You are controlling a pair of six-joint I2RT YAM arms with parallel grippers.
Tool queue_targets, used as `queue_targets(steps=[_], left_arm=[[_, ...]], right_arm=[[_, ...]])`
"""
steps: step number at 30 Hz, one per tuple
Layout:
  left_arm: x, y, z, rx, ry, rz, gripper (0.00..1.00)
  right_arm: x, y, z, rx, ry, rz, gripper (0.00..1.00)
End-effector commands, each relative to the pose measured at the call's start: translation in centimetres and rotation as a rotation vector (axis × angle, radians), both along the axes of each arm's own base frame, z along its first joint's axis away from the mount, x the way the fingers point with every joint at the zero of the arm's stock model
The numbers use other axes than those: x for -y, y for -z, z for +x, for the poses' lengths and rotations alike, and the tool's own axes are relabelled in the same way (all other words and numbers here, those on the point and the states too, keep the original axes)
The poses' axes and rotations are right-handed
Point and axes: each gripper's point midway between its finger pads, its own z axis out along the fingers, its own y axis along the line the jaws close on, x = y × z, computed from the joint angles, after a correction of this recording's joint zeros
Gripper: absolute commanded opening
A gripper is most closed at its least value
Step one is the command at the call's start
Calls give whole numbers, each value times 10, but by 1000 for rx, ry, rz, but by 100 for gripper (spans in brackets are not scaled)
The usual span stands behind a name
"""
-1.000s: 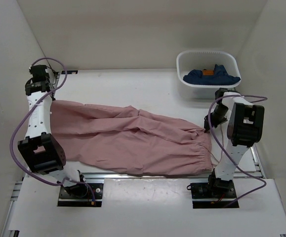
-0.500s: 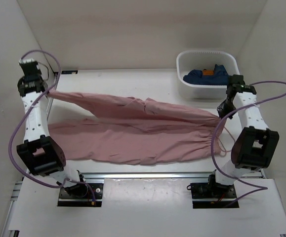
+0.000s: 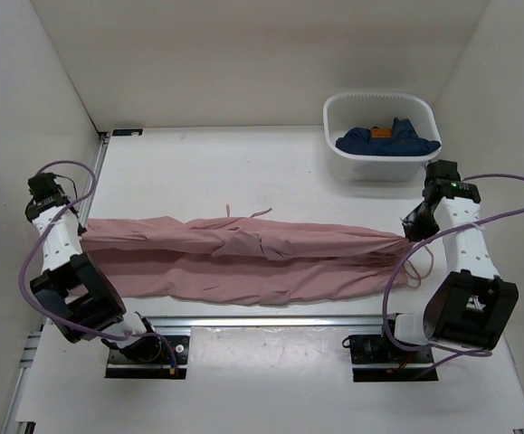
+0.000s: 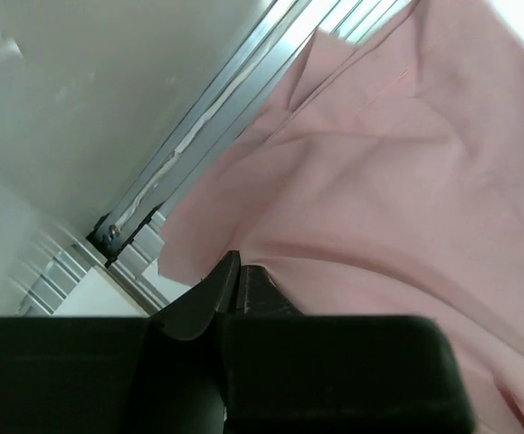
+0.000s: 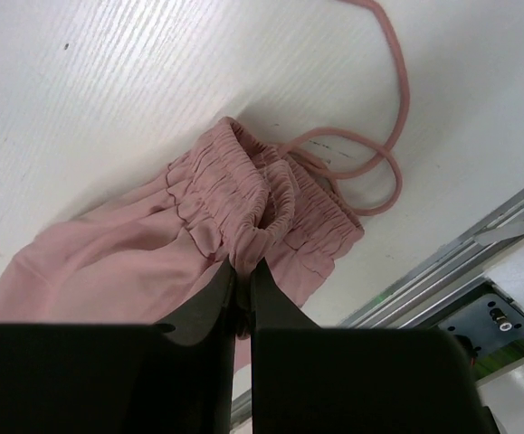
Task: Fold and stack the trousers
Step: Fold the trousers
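The dusty-pink trousers (image 3: 243,258) lie folded lengthwise in a long band across the near part of the table, waistband at the right, leg ends at the left. My left gripper (image 3: 79,229) is shut on the leg-end cloth (image 4: 352,226) at the table's left edge. My right gripper (image 3: 408,233) is shut on the gathered waistband (image 5: 262,203). A thin pink drawstring (image 5: 384,136) loops on the table beside the waistband, and another shows in the top view (image 3: 243,213).
A white tub (image 3: 381,136) at the back right holds a dark blue garment with an orange tag (image 3: 388,137). Aluminium rails run along the table's near edge (image 3: 271,318) and left edge (image 4: 198,154). White walls enclose the table.
The left gripper has carried the far edge of the trousers toward the near side and lowered it, while the right gripper has raised the waistband. The trousers went from spread open to folded in a narrow band.
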Motion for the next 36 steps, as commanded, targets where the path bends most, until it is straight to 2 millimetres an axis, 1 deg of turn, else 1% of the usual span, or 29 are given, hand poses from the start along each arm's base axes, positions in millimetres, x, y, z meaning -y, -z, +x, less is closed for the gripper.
queue_targets(steps=[1,2,3,5,7,8,9,10,11,12,15,16,17,19,20,21,23,24,25,26,27,28,29,30,32,33,34,35,36], left_arm=[[-32,-52,34,159,-26,129,14],[-42,-76,43,201,-36,170,14],[-45,-87,46,220,-43,192,14],[-55,-98,43,234,-70,217,14],[-51,-82,27,181,-94,218,14],[-50,-77,11,159,-120,227,14],[-49,-65,-3,121,-143,225,14],[-43,-37,-24,43,-164,199,14],[-39,-29,-35,27,-175,190,14],[-32,-1,-55,-41,-192,147,14],[-24,25,-81,-104,-222,103,14],[-16,41,-88,-140,-213,65,14],[-15,52,-95,-173,-227,41,14],[-15,63,-105,-208,-248,13,14],[-15,69,-108,-231,-255,-5,19],[-20,68,-110,-235,-273,1,28],[-26,62,-104,-220,-274,12,46],[-29,59,-105,-217,-285,14,60],[-37,45,-95,-168,-282,34,66],[-39,37,-92,-156,-283,43,72],[-39,28,-89,-136,-278,43,76],[-45,15,-81,-104,-274,55,80],[-46,5,-80,-89,-275,66,80],[-46,0,-78,-81,-270,62,83],[-38,-12,-75,-83,-244,61,83],[-34,-13,-71,-81,-226,50,83],[-24,-10,-67,-98,-192,24,83],[-17,-5,-66,-110,-171,6,83],[-9,5,-68,-135,-155,-11,83]], right_arm=[[23,-19,15,54,10,-63,0],[28,-32,23,77,25,-68,0],[27,-36,18,59,24,-64,0],[25,-44,10,61,34,-61,0],[19,-27,-14,4,55,-41,0],[10,-25,-28,19,92,-11,0],[1,3,-53,-53,112,28,0],[-6,11,-68,-78,137,52,0],[-7,13,-80,-55,208,55,0],[-8,29,-100,-103,247,54,0],[-6,38,-118,-61,343,41,2],[-7,44,-121,-64,354,44,7],[-10,47,-123,-72,352,55,13],[-8,49,-127,-103,364,44,22],[-1,44,-129,-106,373,2,31],[4,41,-127,-105,378,-23,54],[14,24,-119,-62,373,-67,61],[18,17,-116,-51,341,-86,64],[24,-2,-103,21,331,-110,71],[27,-12,-100,52,322,-128,74],[31,-23,-99,72,305,-151,75],[32,-40,-90,122,284,-161,77],[32,-48,-88,132,268,-177,77],[31,-55,-86,159,251,-183,77],[22,-63,-78,188,190,-174,73],[15,-63,-75,192,158,-156,68],[-3,-59,-67,201,89,-112,60],[-14,-54,-64,203,66,-81,56],[-26,-30,-62,154,44,-45,51]])
